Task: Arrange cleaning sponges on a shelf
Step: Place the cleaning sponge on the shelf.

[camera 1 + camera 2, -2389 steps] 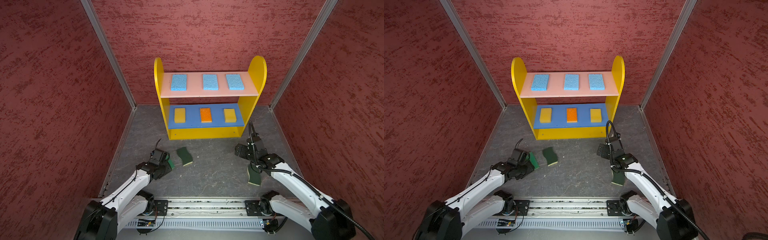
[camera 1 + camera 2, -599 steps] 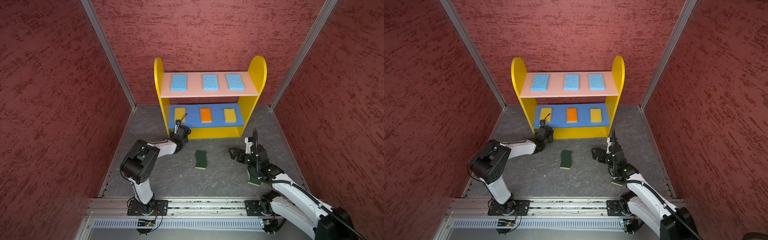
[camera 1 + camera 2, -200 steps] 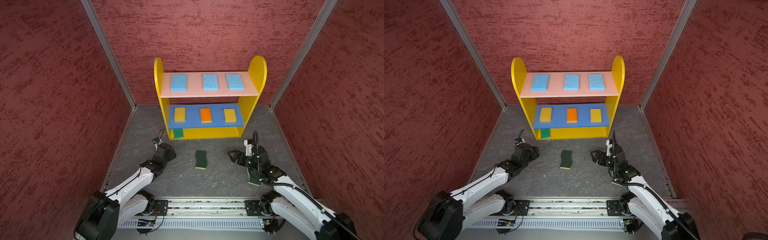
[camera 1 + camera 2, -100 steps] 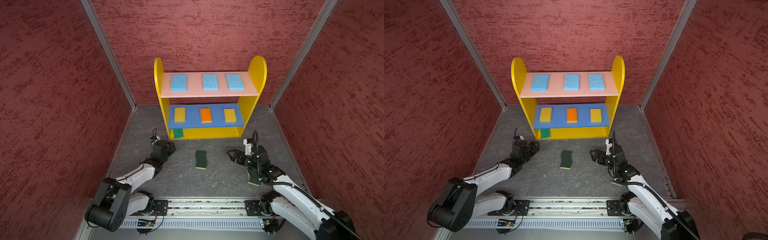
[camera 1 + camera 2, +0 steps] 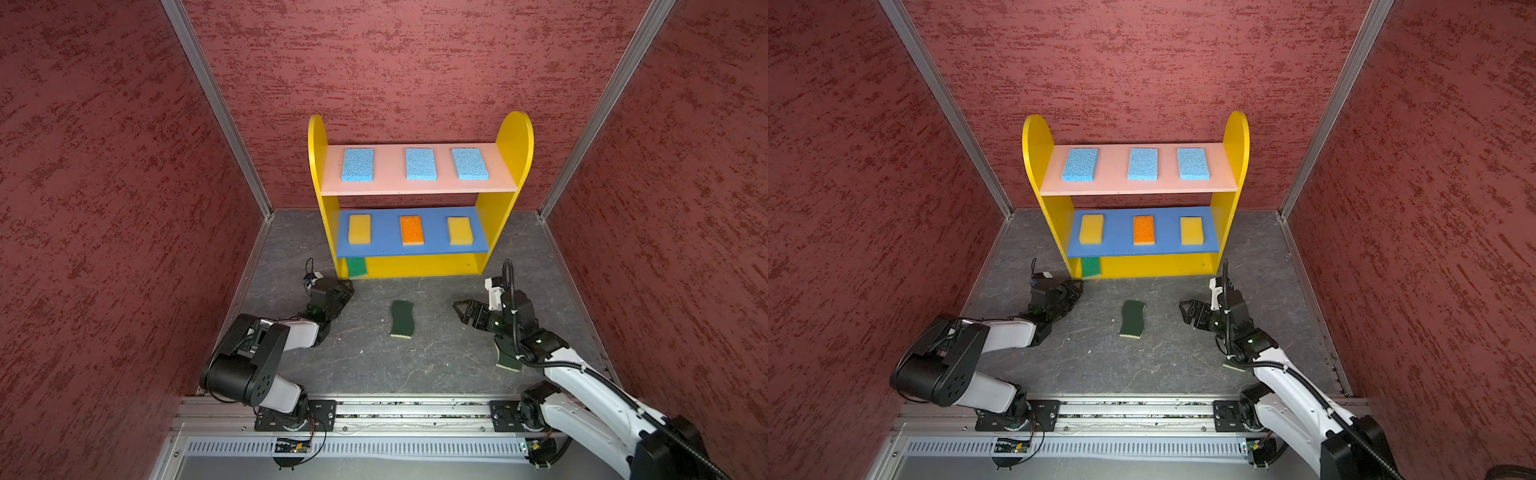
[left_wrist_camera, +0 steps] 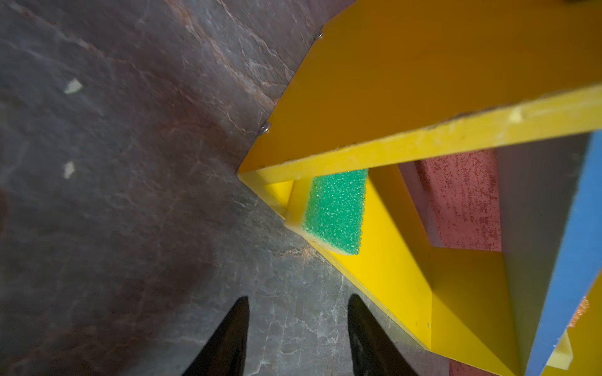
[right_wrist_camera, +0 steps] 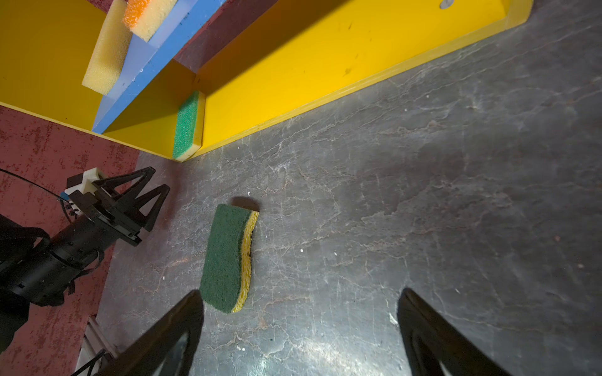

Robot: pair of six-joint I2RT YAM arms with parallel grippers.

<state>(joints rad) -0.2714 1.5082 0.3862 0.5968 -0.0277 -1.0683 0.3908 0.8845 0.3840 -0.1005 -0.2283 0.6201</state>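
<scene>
The shelf (image 5: 515, 137) is nearly full. Three blue sponges (image 5: 420, 164) lie on the pink board (image 5: 386, 185), and two yellow sponges (image 5: 359, 228) and an orange sponge (image 5: 411, 230) on the blue board (image 5: 434, 246). A green sponge (image 5: 357, 268) lies at the left end of the base (image 5: 424, 266), and its front sticks a little over the edge. One dark sponge (image 5: 402, 319) lies flat on the floor (image 5: 436, 357) between the arms. A second dark sponge (image 5: 508, 362) is partly hidden under the right arm.

The left gripper (image 6: 298, 298) is about half open and holds nothing, near the green sponge. The right gripper (image 5: 459, 315) is wide open, also empty, and points toward the dark sponge.

I see three risks. The fingers may push the flat sponge along the floor instead of gripping it. The gap under the blue board is low, so a gripper may hit the board and shift the shelf. The right arm may drag the hidden sponge.
</scene>
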